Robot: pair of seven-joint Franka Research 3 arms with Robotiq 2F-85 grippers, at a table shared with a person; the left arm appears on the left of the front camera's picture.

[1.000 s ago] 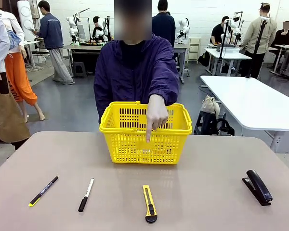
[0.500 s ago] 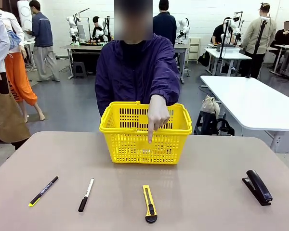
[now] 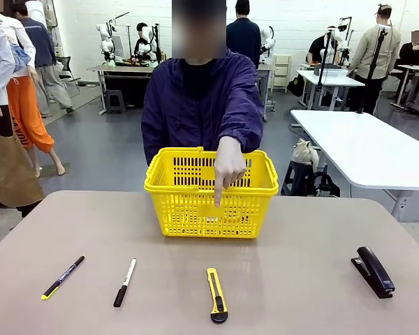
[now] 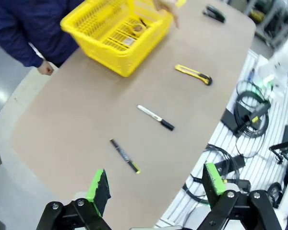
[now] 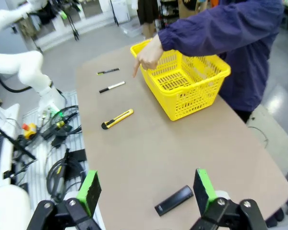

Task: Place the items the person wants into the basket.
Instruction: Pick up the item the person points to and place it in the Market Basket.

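Both splayed: left claw point(image 4: 154, 168), right claw point(image 5: 146, 171).

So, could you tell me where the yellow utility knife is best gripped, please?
Grip the yellow utility knife across its yellow body near mid-length, coming straight down from above. It lies flat on the table, long and slim, so close across its narrow width.

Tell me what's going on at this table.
A person at the far side reaches a hand over the yellow basket and points a finger down, seemingly toward the utility knife. The knife, a black marker, a white-and-black pen and a black stapler lie untouched on the table. The left claw and the right claw hover open, holding nothing, well away from the items.
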